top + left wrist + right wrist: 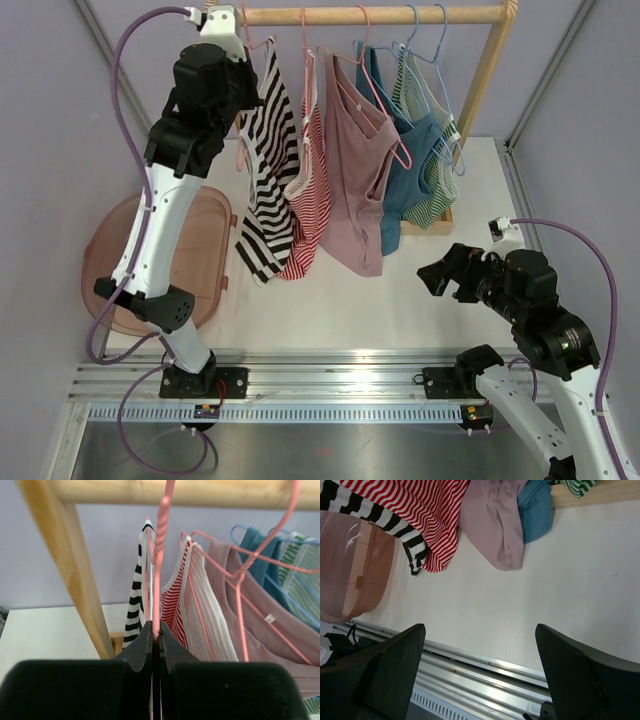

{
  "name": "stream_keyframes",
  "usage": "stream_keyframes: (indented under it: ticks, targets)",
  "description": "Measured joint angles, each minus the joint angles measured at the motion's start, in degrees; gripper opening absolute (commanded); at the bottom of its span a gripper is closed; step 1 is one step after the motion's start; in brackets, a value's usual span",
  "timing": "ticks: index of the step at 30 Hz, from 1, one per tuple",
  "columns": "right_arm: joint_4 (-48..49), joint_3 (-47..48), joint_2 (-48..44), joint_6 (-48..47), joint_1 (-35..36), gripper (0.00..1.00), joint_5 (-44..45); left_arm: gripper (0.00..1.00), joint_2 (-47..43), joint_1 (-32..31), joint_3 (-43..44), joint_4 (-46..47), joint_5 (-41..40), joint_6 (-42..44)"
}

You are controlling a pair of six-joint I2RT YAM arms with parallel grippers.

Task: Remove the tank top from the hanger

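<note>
Tracking the black-and-white striped tank top [268,180]: hanging at the left end of the wooden rail [370,15] on a pink hanger [159,555], hem dangling above the worktop [330,300], pressing against a red striped top [312,200].

Clenching the hanger's twisted wire neck with the left gripper [155,630], jaws pinching tight around it. Holding the right gripper [480,650] spread wide and empty, hovering over the worktop, well apart from the garments.

Judging handling: looking light, soft and floppy, probably stretching and bunching rather than sliding off cleanly, with straps likely snagging on the hanger shoulders. Guessing thin springy wire, swinging when tugged. Suggesting a pinch on a strap or the hem while steadying the neck.

Comparing views:
- Left wrist: getting the pinch on the neck and the straps riding the hanger arms, hard to make out from overhead behind the arm.
- Overhead: getting the full garment length, the neighbouring tops and a pink bin [110,260] at left.
- Right wrist: getting only hems from below, plus the open fingers.
</note>
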Motion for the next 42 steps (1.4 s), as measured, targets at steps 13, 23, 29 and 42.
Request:
stream_keyframes:
  ticks: [13, 23, 29, 42]
  targets:
    - [2.0, 1.2, 0.2, -0.2, 0.0, 0.99, -1.8, 0.00, -16.9, 0.0, -9.3, -1.4, 0.1, -2.3]
    - [20.6, -4.9, 1.9, 4.0, 0.0, 0.99, -19.8, 0.00, -47.5, 0.0, -29.5, -7.8, 10.3, -8.5]
    - [31.3, -10.6, 6.1, 9.2, 0.1, 0.99, -28.7, 0.00, -63.9, 0.0, -40.6, -10.0, 21.6, -10.0]
    - [44.7, -16.5, 13.0, 14.5, 10.6, 0.97, -25.0, 0.00, -69.3, 0.0, -78.1, -3.8, 46.3, -18.2]
